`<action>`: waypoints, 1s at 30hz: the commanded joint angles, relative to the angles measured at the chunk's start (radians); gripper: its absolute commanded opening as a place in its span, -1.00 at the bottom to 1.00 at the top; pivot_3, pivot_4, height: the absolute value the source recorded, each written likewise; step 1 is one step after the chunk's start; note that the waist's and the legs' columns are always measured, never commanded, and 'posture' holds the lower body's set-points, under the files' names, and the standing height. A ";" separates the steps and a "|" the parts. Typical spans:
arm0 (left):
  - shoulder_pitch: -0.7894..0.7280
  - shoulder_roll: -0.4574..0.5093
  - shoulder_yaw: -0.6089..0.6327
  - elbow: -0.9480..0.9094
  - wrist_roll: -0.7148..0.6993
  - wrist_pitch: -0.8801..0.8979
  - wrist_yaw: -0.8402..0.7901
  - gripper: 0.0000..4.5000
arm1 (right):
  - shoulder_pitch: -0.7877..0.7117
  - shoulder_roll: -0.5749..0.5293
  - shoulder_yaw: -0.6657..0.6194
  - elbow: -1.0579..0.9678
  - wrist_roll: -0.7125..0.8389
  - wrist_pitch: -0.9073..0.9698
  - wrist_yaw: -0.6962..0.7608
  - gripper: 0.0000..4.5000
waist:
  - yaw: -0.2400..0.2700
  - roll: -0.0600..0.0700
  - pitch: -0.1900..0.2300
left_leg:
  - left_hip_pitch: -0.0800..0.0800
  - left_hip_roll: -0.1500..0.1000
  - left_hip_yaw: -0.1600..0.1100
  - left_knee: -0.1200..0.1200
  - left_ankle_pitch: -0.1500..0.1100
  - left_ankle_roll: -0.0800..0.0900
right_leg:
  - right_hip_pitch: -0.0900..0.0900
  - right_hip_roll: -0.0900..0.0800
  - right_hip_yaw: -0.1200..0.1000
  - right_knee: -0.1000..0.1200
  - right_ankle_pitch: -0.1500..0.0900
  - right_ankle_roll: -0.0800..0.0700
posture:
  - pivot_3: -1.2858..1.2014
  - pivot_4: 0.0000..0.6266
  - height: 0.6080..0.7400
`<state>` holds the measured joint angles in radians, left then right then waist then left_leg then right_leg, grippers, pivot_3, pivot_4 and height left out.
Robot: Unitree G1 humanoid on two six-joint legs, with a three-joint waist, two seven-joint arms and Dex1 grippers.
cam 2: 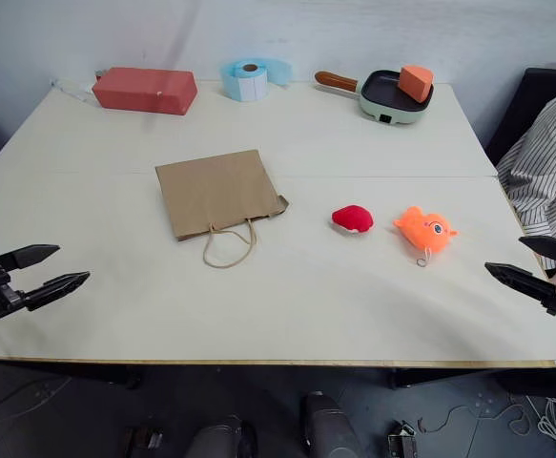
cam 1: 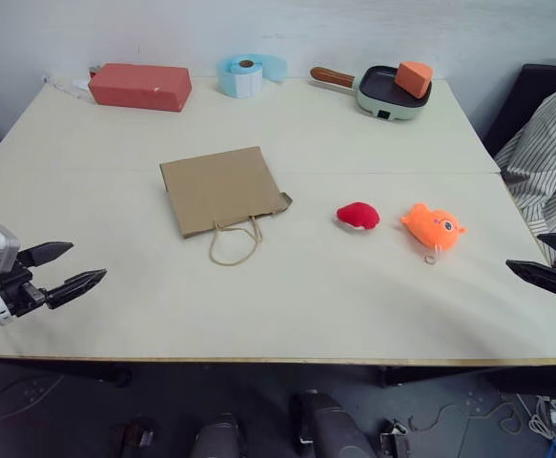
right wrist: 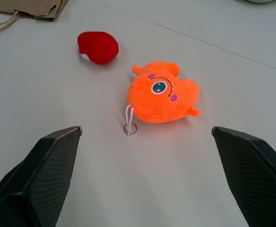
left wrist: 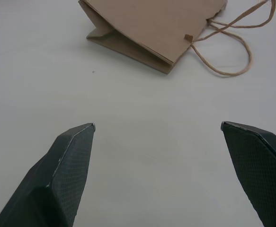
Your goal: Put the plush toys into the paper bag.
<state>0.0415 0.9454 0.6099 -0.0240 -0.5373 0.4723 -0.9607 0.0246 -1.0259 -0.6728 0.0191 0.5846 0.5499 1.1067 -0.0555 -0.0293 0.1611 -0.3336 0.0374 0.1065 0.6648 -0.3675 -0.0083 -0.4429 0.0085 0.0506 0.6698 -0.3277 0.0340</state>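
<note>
The bag (cam 1: 222, 190) is lying flat at the centre of the table (cam 1: 354, 296), handles toward the lower edge, while the red toy (cam 1: 358, 216) and the fish (cam 1: 432, 226) are sitting right of centre, near each other but apart. The left gripper (cam 1: 68, 270) at the lower left and the right gripper (cam 2: 530, 265) at the lower right are being held with fingers wide apart, nothing between them. Both toys are being judged light, soft and squashy, best pinched across the body, and the thin, floppy bag will likely need its mouth held open.
</note>
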 commanded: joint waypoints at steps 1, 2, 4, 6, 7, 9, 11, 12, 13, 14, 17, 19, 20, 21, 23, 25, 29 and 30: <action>-0.058 0.018 -0.025 -0.026 -0.013 0.002 -0.006 0.99 | -0.025 0.011 -0.038 -0.086 0.046 0.020 -0.036 1.00 | 0.000 0.000 0.000 | 0.000 0.000 0.000 0.000 0.000 0.000 | 0.000 0.000 0.000 0.000 0.000 0.000 | 0.03 -0.52 1.00; -0.083 0.024 -0.049 -0.035 -0.015 0.002 -0.015 0.99 | -0.027 0.014 -0.036 -0.120 0.059 0.031 -0.042 1.00 | 0.000 0.001 0.000 | 0.000 0.000 0.000 0.000 0.000 0.000 | 0.000 0.000 0.000 0.000 0.000 0.000 | 0.03 -0.52 1.00; -0.134 0.035 -0.094 -0.042 -0.018 0.007 -0.037 0.99 | -0.035 0.021 -0.030 -0.177 0.086 0.056 -0.060 1.00 | 0.000 0.001 0.000 | 0.000 0.000 0.000 0.000 0.000 0.000 | 0.000 0.000 0.000 0.001 0.000 0.000 | 0.03 -0.52 1.00; -0.229 0.046 -0.186 -0.056 -0.018 0.013 -0.075 0.99 | -0.043 0.025 -0.011 -0.265 0.154 0.114 -0.069 1.00 | 0.001 0.000 0.000 | 0.000 0.000 0.000 0.000 0.000 -0.001 | 0.000 0.000 0.000 0.001 0.000 0.000 | 0.03 -0.52 1.00; -0.283 0.050 -0.245 -0.058 -0.008 0.007 -0.106 0.99 | -0.044 0.025 0.007 -0.320 0.188 0.139 -0.067 1.00 | 0.002 0.000 0.000 | -0.001 0.000 0.000 0.001 0.000 -0.001 | 0.000 0.000 0.000 0.001 0.000 0.000 | 0.03 -0.52 1.00; -0.384 0.050 -0.371 -0.048 0.040 -0.030 -0.172 0.99 | -0.052 0.030 0.056 -0.424 0.242 0.176 -0.080 1.00 | 0.003 0.000 0.000 | -0.001 0.000 -0.001 0.002 0.000 -0.001 | 0.000 0.000 -0.001 0.001 0.000 0.000 | 0.03 -0.52 1.00; -0.473 0.034 -0.485 -0.016 0.112 -0.085 -0.212 0.99 | -0.066 0.038 0.111 -0.506 0.272 0.191 -0.105 1.00 | 0.002 0.000 0.000 | -0.001 0.000 -0.001 0.002 0.001 -0.001 | 0.000 0.000 -0.001 0.001 0.000 0.000 | 0.03 -0.52 1.00; -0.528 0.016 -0.548 0.013 0.156 -0.117 -0.229 0.99 | -0.077 0.041 0.149 -0.547 0.275 0.191 -0.119 1.00 | 0.001 0.000 0.000 | -0.001 0.000 -0.001 0.002 0.001 -0.001 | 0.000 0.000 -0.001 0.002 0.000 0.000 | 0.03 -0.52 1.00; -0.580 -0.003 -0.602 0.046 0.192 -0.142 -0.247 0.99 | -0.088 0.043 0.186 -0.581 0.271 0.185 -0.130 1.00 | 0.002 0.000 0.000 | -0.001 0.000 -0.001 0.002 0.001 -0.001 | 0.000 0.000 -0.001 0.001 0.000 0.000 | 0.03 -0.52 1.00; -0.638 -0.031 -0.654 0.095 0.236 -0.183 -0.257 0.99 | -0.101 0.051 0.226 -0.611 0.263 0.176 -0.142 1.00 | 0.002 0.000 0.000 | -0.001 -0.001 -0.001 0.003 0.001 -0.001 | 0.000 0.001 -0.001 0.002 0.000 0.000 | 0.03 -0.52 1.00; -0.773 -0.112 -0.748 0.254 0.335 -0.269 -0.257 0.99 | -0.131 0.076 0.319 -0.650 0.222 0.148 -0.173 1.00 | 0.004 0.000 0.000 | -0.002 -0.001 -0.001 0.005 0.001 -0.001 | -0.001 0.001 -0.001 0.003 0.000 0.000 | 0.03 -0.52 1.00; -0.838 -0.159 -0.786 0.352 0.389 -0.332 -0.250 0.99 | -0.133 0.093 0.359 -0.657 0.196 0.125 -0.179 1.00 | 0.003 0.000 0.000 | -0.003 -0.001 -0.001 0.007 0.001 -0.001 | -0.001 0.001 -0.001 0.004 0.000 0.000 | 0.03 -0.52 1.00; -0.868 -0.183 -0.803 0.399 0.413 -0.366 -0.249 0.99 | -0.132 0.103 0.378 -0.659 0.182 0.110 -0.183 1.00 | 0.002 -0.001 0.001 | -0.003 -0.001 -0.001 0.008 0.001 -0.001 | -0.001 0.001 -0.001 0.004 0.000 0.000 | 0.03 -0.52 1.00; -0.900 -0.208 -0.819 0.453 0.441 -0.413 -0.239 0.99 | -0.131 0.117 0.397 -0.661 0.169 0.096 -0.189 1.00 | 0.003 -0.001 0.001 | -0.004 -0.001 -0.001 0.008 0.001 -0.001 | -0.002 0.001 -0.001 0.004 0.000 0.000 | 0.03 -0.52 1.00; -0.956 -0.254 -0.838 0.538 0.463 -0.469 -0.264 0.82 | -0.138 0.144 0.433 -0.663 0.146 0.076 -0.208 1.00 | 0.007 -0.001 0.001 | -0.004 -0.001 -0.001 0.010 0.001 -0.001 | -0.002 0.001 -0.001 0.005 0.000 0.000 | 0.03 -0.52 1.00; -0.994 -0.284 -0.850 0.597 0.481 -0.509 -0.291 0.59 | -0.149 0.163 0.459 -0.659 0.130 0.066 -0.224 1.00 | 0.007 -0.001 0.001 | -0.005 -0.001 -0.001 0.012 0.000 0.000 | -0.002 0.001 -0.002 0.006 0.000 0.000 | 0.03 -0.52 1.00; -1.040 -0.333 -0.841 0.683 0.494 -0.531 -0.284 0.01 | -0.165 0.187 0.482 -0.645 0.115 0.056 -0.249 1.00 | 0.003 -0.001 0.001 | -0.005 0.000 -0.001 0.014 0.000 0.000 | -0.002 0.000 -0.001 0.008 0.000 0.000 | 0.03 -0.52 1.00; -1.043 -0.343 -0.834 0.695 0.488 -0.523 -0.288 -0.11 | -0.163 0.188 0.486 -0.640 0.105 0.051 -0.251 1.00 | 0.003 -0.001 0.001 | -0.005 0.000 -0.001 0.014 0.000 0.000 | -0.002 0.000 -0.001 0.009 0.000 0.000 | 0.03 -0.52 1.00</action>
<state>-0.9785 0.6053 -0.2448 0.6581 -0.0452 -0.0460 -1.2460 -0.1325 -0.8458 -0.1781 -0.6185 0.6986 0.6265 0.8621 -0.0523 -0.0300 0.1618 -0.3382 0.0373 0.1054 0.6796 -0.3672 -0.0085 -0.4453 0.0088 0.0491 0.6789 -0.3277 0.0343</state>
